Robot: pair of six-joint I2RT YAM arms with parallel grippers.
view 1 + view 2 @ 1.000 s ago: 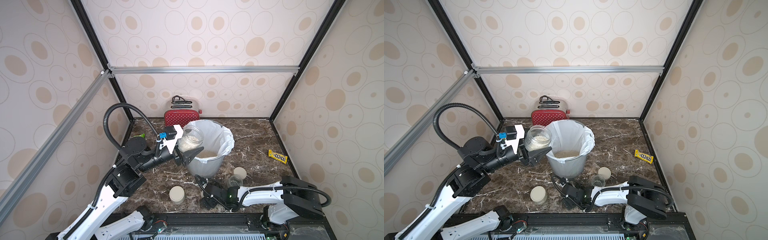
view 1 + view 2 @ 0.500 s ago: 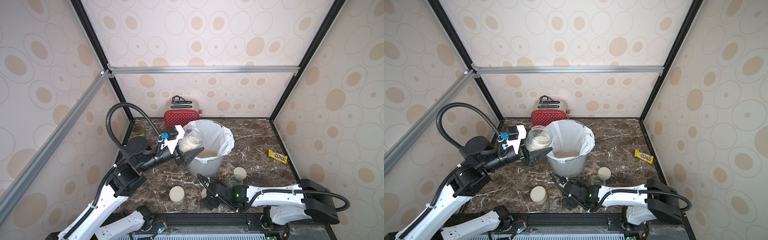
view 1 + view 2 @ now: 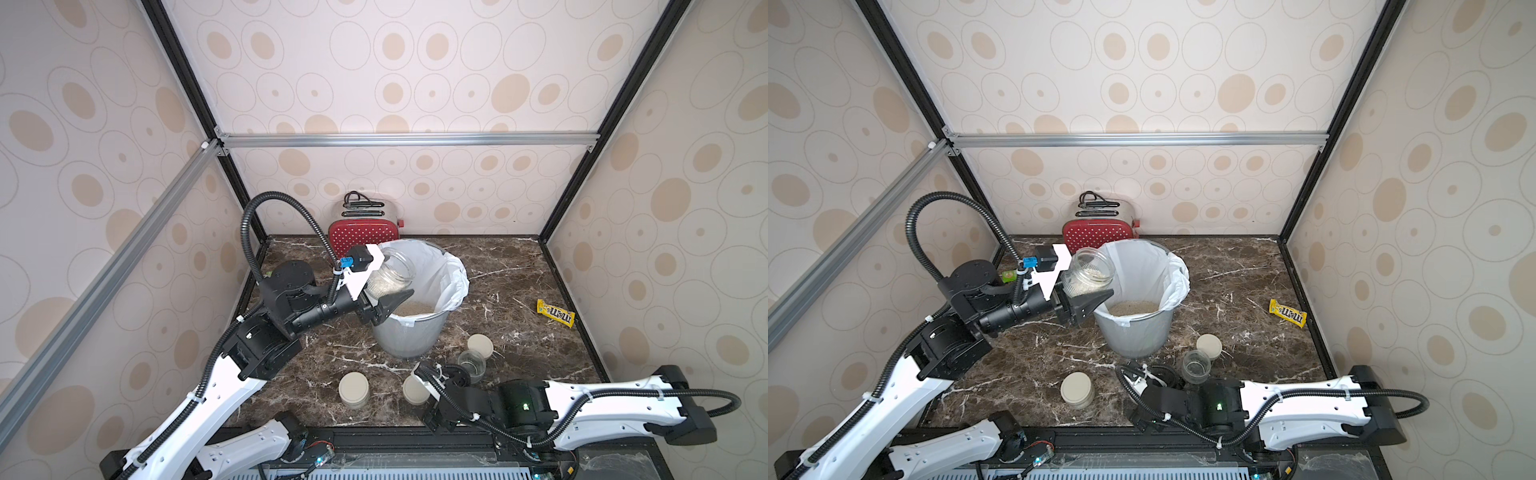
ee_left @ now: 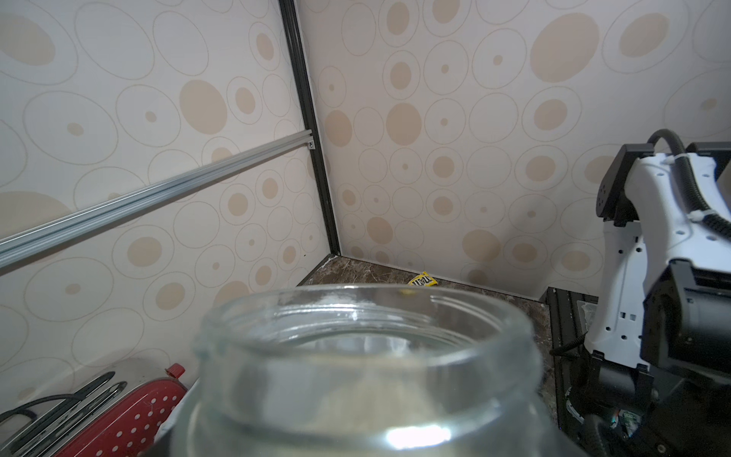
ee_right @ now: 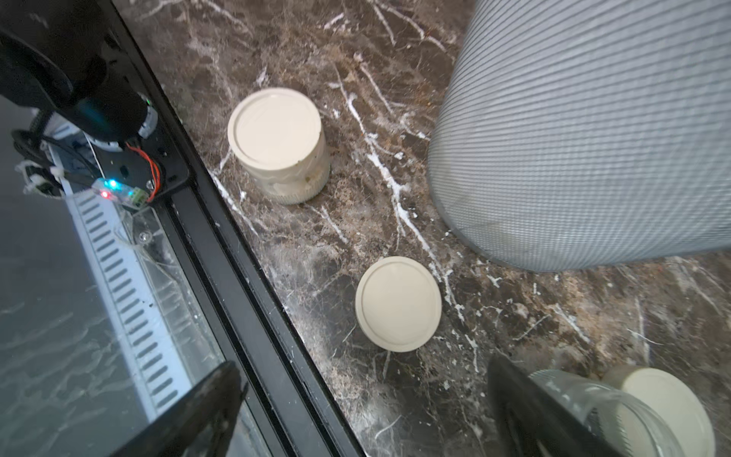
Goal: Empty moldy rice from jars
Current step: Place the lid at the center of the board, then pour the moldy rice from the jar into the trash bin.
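My left gripper (image 3: 390, 287) is shut on an open glass jar (image 3: 392, 275) (image 3: 1092, 272) (image 4: 368, 356), held tilted above the left rim of the grey bin (image 3: 409, 343). Moldy rice (image 3: 1086, 283) still lies in that jar, and more rice (image 3: 413, 307) lies in the bin's white liner. My right gripper (image 5: 364, 419) (image 3: 438, 397) hangs open and empty low over the table's front edge, by a loose beige lid (image 5: 397, 302). An empty jar (image 3: 471, 366) (image 5: 585, 403) and its lid (image 3: 480, 345) stand to the right of it. A lidded jar (image 3: 354, 388) (image 5: 277, 134) stands at the front left.
A red toaster (image 3: 363, 237) stands against the back wall behind the bin. A yellow candy packet (image 3: 555, 312) lies by the right wall. A small green object (image 3: 1008, 275) sits at the left wall. The black front rail (image 5: 253, 316) runs under my right gripper.
The right arm's rear links have stretched out to the right, while its gripper has lifted up from the loose lid. The held jar has edged slightly toward the bin.
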